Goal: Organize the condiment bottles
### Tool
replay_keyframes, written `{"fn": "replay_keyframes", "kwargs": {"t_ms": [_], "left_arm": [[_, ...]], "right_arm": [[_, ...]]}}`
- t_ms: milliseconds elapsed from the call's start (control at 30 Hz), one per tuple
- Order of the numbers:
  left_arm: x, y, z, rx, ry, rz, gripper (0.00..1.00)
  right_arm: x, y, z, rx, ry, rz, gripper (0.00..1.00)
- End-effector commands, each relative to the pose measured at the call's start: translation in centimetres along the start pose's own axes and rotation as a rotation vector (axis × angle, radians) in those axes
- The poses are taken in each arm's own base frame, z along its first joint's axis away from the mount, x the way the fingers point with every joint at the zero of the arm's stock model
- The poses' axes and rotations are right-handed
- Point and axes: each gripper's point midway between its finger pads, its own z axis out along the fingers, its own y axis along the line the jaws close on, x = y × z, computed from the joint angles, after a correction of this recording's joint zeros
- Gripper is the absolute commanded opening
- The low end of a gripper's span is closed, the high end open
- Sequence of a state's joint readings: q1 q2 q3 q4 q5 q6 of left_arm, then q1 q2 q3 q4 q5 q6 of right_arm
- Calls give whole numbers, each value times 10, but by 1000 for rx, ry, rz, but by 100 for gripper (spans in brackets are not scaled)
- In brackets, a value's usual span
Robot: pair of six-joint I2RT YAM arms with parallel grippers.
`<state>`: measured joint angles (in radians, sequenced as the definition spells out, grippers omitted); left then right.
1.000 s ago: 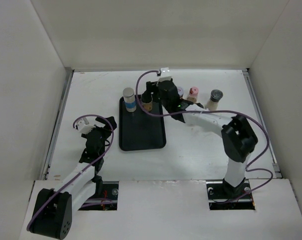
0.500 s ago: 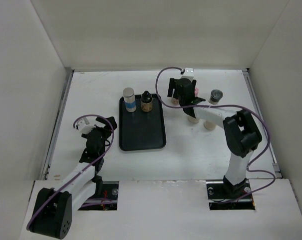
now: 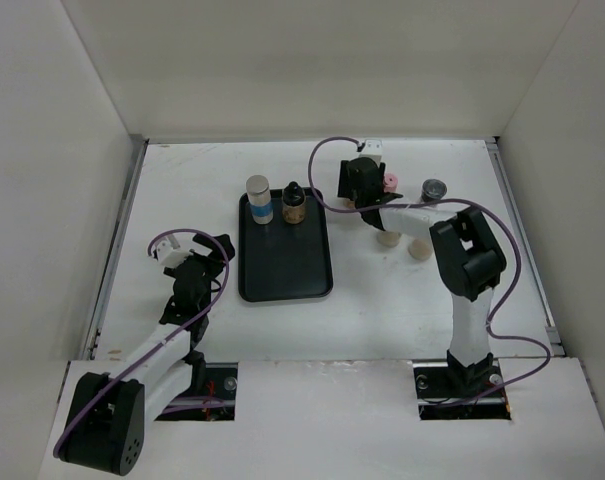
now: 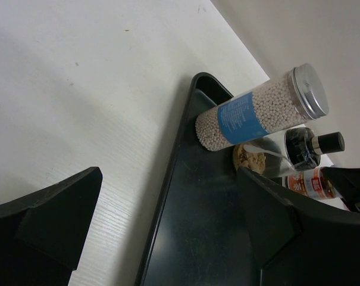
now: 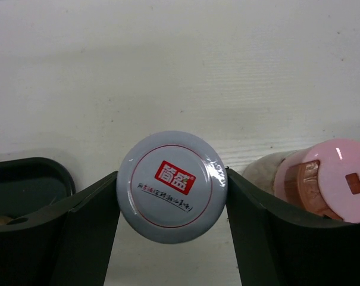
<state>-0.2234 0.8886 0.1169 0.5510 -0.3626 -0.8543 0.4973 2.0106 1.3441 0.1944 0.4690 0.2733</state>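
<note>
Left gripper (image 4: 169, 179): fingers spread, empty, left of the tray (image 3: 285, 268). On the tray's far end: two upright bottles, silver-cap bottle (image 3: 259, 199) and black-cap bottle (image 3: 294, 204). Right of the tray, three caps-up: right gripper (image 5: 172, 177) flanks the pale-cap bottle (image 5: 171, 193), clamping not discernible; pink-cap bottle (image 3: 389, 182); grey-cap bottle (image 3: 434, 188).

Two white Chinese characters are printed in a red rectangle on the lid of the pale-capped bottle (image 5: 171, 186), with a smaller, illegible line beneath. The blue label on the silver-capped bottle (image 4: 260, 113) cannot be read.
</note>
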Motion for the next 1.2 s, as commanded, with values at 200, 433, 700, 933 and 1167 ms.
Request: {"fn": "replay_keyframes", "kwargs": {"t_ms": [200,433,700,933,1167], "left_arm": [[-14,-17,3,49,-47,-16,100],[-15,-18,1,53,-52,-20,100],[-22,-13,-1,47,-74,-45,100],[-26,-5,-1,32,-83,-70,100],[-27,-1,-2,29,-88,-86,100]], "right_arm": [[-73,21,-44,-64,-237,48,51],[-52,58,-118,-184,-213,18,50],[-33,149,-159,-406,-172,37,50],[-17,236,-157,-522,-149,-18,51],[7,281,-136,-567,-116,-48,53]]}}
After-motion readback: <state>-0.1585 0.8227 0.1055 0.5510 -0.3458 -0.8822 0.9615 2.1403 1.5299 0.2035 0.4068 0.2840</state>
